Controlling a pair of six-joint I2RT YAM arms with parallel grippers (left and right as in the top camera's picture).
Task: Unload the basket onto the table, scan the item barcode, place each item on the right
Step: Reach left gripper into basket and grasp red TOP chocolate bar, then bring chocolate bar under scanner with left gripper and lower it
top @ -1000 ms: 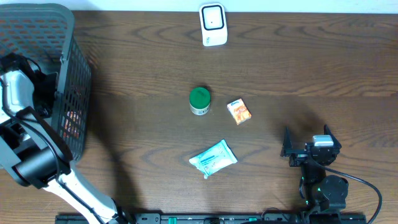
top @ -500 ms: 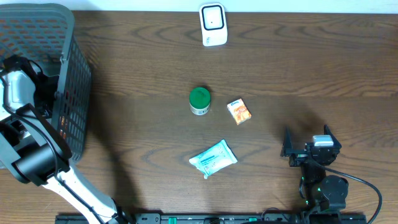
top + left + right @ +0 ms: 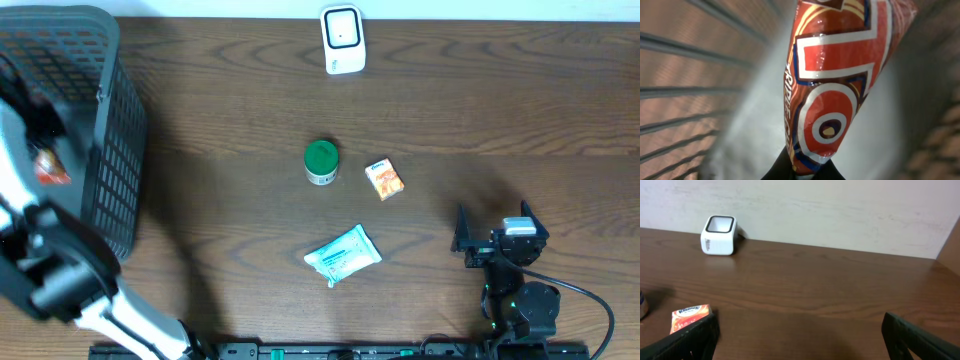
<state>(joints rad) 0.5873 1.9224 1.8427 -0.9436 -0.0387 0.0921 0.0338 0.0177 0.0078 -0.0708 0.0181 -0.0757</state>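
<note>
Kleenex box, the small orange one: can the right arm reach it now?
Probably yes. The right gripper is open and empty, and only bare table lies between it and the Kleenex box; nothing stands in the way.

overhead looks straight down at the table (image 3: pixel 480 110); the low right wrist view shares its scanner (image 3: pixel 718 235).

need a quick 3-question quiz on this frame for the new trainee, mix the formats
1. True or false: the left gripper is shut on a red-and-orange packet.
2. Which item lies nearest the white scanner? A) green-lidded jar B) wipes pack C) orange tissue pack
3. Fill in: the right gripper sits over the table with its jaws ___ and nothing between them.

Key: 1 true; 2 A; 3 open.
</note>
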